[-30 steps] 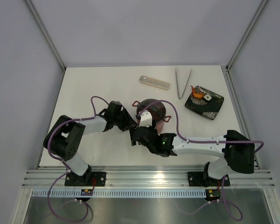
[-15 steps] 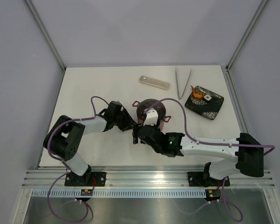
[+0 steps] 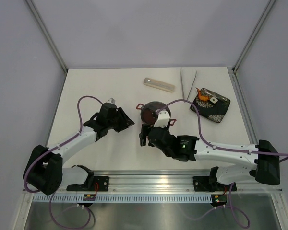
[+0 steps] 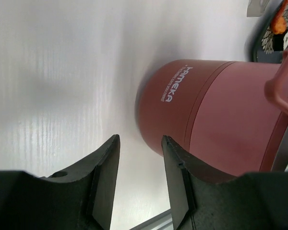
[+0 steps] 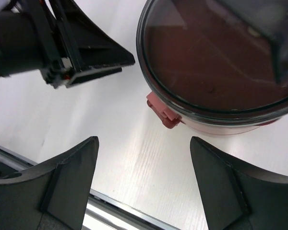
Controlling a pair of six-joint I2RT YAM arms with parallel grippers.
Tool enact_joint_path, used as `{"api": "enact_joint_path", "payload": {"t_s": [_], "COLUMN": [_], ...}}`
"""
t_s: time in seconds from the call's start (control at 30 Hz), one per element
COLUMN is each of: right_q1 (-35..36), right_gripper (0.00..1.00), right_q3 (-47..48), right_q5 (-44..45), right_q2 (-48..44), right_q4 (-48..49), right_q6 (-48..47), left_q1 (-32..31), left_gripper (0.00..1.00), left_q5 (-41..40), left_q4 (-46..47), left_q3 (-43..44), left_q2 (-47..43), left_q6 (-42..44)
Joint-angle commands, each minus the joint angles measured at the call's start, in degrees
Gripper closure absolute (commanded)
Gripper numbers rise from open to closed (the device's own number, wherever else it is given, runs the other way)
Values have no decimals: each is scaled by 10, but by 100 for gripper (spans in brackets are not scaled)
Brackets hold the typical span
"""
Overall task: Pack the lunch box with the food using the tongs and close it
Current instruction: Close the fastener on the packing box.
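The lunch box (image 3: pixel 154 112) stands mid-table as a closed maroon stack under a grey lid; the right wrist view shows its lid (image 5: pixel 216 62) and one red latch (image 5: pixel 163 112). My left gripper (image 3: pixel 127 122) is just left of it, open, with bare table between its fingers (image 4: pixel 105 177) and the maroon wall (image 4: pixel 216 124) to the right. My right gripper (image 3: pixel 145 135) hovers at the box's near-left side, wide open and holding nothing (image 5: pixel 144 141). The tongs (image 3: pixel 187 84) lie at the back. The food (image 3: pixel 202 94), orange pieces and a white one, rests on the black tray (image 3: pixel 216 109).
A pale beige cutlery case (image 3: pixel 159 84) lies at the back, left of the tongs. The left gripper's fingers (image 5: pixel 86 57) show close to the lunch box in the right wrist view. The table's metal front rail (image 5: pixel 115 211) runs just below the right gripper.
The left arm has drawn back to the left, away from the lunch box. The right gripper has lifted a little beside the box, its arm swinging out to the right.
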Motion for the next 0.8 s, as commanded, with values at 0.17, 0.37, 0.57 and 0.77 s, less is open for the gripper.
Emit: {"api": "enact_joint_path", "payload": {"t_s": [0.17,0.37,0.57,0.77], "right_q1": [6,6,7,6], "right_gripper": [15,15,15,15], "right_q3": [24,48,64,71], "right_q5": [-21,-9,-15,-9], "right_q2": [67,100,124,127], "right_q4": [44,45,56,54], "right_q6": [3,-19,-34,-41], "left_q1": [9,16,23,27], "left_gripper": [56,56,56,56], "left_q5": [-23,-15,-8,-7], "left_q4": [-44,-38,-36,-36], "left_q3": [-14,-18,-22,-22], "left_q2": [-27,-15,-13,-14], "left_q6": [28,26,26,26]}}
